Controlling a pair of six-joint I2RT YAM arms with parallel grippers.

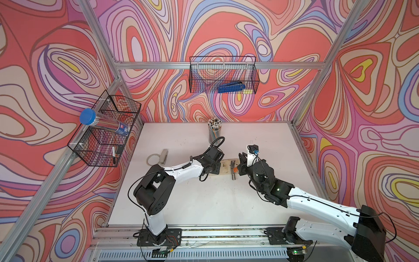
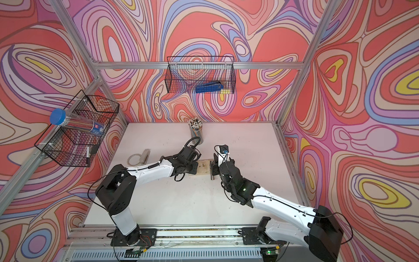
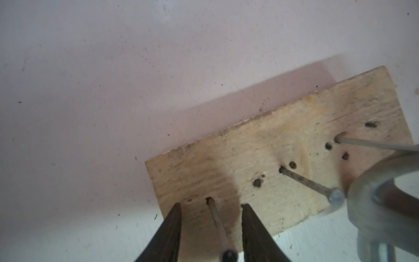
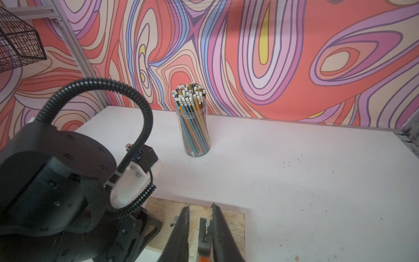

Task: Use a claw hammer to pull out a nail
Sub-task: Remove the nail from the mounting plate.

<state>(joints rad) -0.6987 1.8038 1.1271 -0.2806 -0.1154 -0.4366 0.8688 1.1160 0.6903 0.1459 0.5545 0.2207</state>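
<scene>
One claw hammer (image 1: 232,173) sat on the wooden board (image 1: 225,166), steel head running near to far, claw at the far end forked round a nail (image 4: 206,226), handle clamped in the right gripper's (image 4: 200,206) fingers (image 4: 181,236). Beyond the board the white surface (image 1: 204,204) carried a pencil cup (image 1: 214,133) before patterned walls (image 1: 226,34). Over the board's left end the left gripper (image 3: 212,205) angled down, fingers (image 3: 172,233) part-spread astride another nail (image 3: 218,226).

My left gripper (image 3: 212,205) had a thin steel nail (image 3: 217,224) between its fingers (image 3: 167,236); beside them a second nail (image 3: 306,181) and the silver-headed claw hammer (image 3: 360,197) crowded the pale wooden board (image 3: 238,154). Beyond the fingertips lay bare white tabletop (image 3: 90,90). Ahead of my right gripper (image 4: 200,206) a clear pencil jar (image 4: 196,127) stood well apart.
</scene>
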